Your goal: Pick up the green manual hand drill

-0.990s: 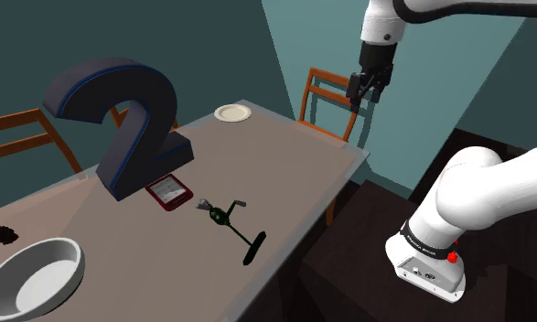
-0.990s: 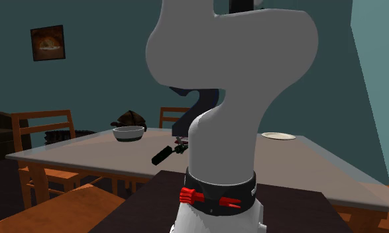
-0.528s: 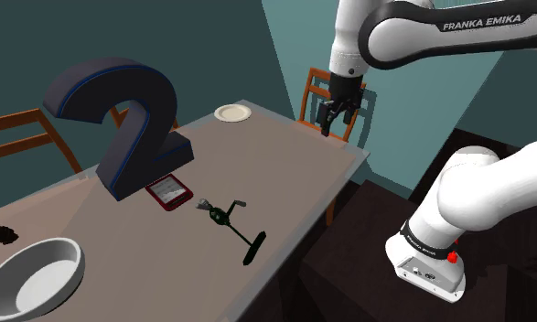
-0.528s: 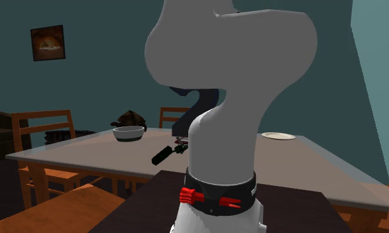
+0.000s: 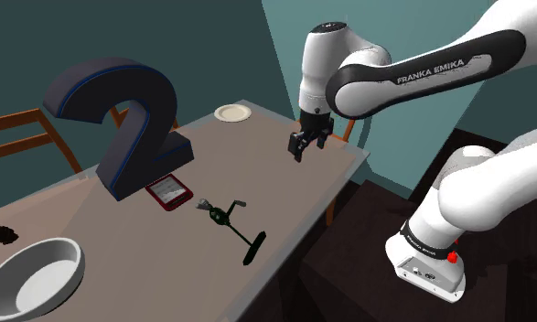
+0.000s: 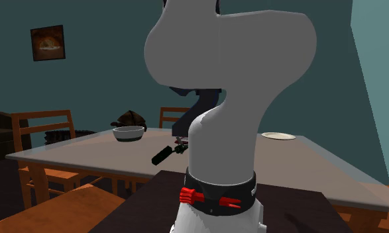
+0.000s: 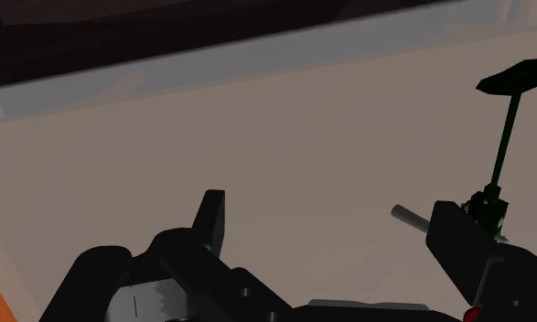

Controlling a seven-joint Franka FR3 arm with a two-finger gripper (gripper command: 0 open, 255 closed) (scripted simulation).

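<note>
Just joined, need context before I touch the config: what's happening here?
A white Franka arm hovers over the tan table, its black jaws open and empty, well apart from everything on it. The dark green manual hand drill with a black handle lies untouched on the table near the edge on the stand's side, close to a small flat red item and a big dark number 2. No grasp yet.

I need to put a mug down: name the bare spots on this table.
Bare: the table end between plate and drill, below the gripper; also the stretch between bowl and drill. Crowded: by the 2, where red book and drill lie close.
</note>
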